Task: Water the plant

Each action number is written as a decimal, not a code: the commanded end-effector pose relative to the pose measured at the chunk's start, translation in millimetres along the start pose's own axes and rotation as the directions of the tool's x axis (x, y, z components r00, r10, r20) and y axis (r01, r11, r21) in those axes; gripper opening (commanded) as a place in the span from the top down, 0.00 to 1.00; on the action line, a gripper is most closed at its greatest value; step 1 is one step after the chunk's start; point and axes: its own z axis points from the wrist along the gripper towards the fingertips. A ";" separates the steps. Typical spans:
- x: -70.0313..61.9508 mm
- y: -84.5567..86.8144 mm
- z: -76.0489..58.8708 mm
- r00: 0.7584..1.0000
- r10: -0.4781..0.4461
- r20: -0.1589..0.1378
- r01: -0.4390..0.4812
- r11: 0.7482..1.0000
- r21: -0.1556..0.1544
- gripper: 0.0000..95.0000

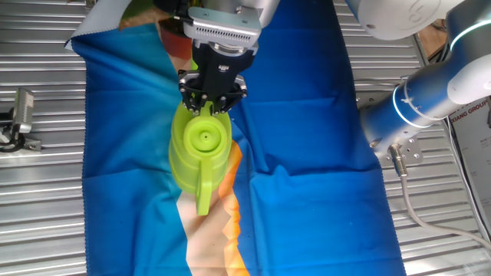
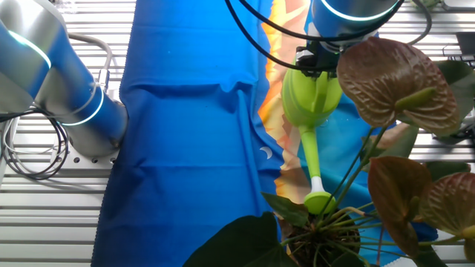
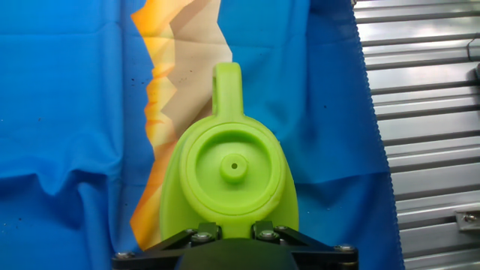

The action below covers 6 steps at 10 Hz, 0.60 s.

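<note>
Leafy green and reddish-brown potted plant [image 2: 356, 185] is seen only in the other fixed view, at the lower right edge, with broad maroon leaves raised on thin stems above a dark clump of roots. The black two-finger gripper [image 1: 212, 98] is clamped on the front of a lime-green plastic watering can [image 1: 201, 149]; in the hand view the fingers [image 3: 199, 234] are pressed against the can's spout side, closed upon it. The can is held with its round lid facing upward, a small knob showing at the lid's centre. Its long spout is pointed away from the gripper, and in the other fixed view the flared spout tip is seen just above the base of the plant, among the stems. One large maroon leaf lies close beside the can's body in that view. Underneath, a bright blue cloth [image 1: 307, 138] with an orange and cream jagged stripe is spread in loose folds. The cloth is laid on a table of ribbed grey metal slats [image 1: 42, 192]. A small metal bracket [image 1: 21, 115] is fixed at the table's left edge.
</note>
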 end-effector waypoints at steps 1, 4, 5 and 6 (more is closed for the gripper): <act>-0.4 -0.2 -0.7 1.000 -0.003 0.000 0.003 1.000 -0.003 1.00; -0.5 -0.3 -0.8 1.000 -0.013 0.001 0.013 1.000 -0.005 1.00; -0.6 -0.4 -0.8 1.000 -0.015 0.001 0.015 1.000 -0.005 1.00; -1.0 -0.7 -1.0 1.000 -0.016 0.002 0.016 1.000 -0.007 1.00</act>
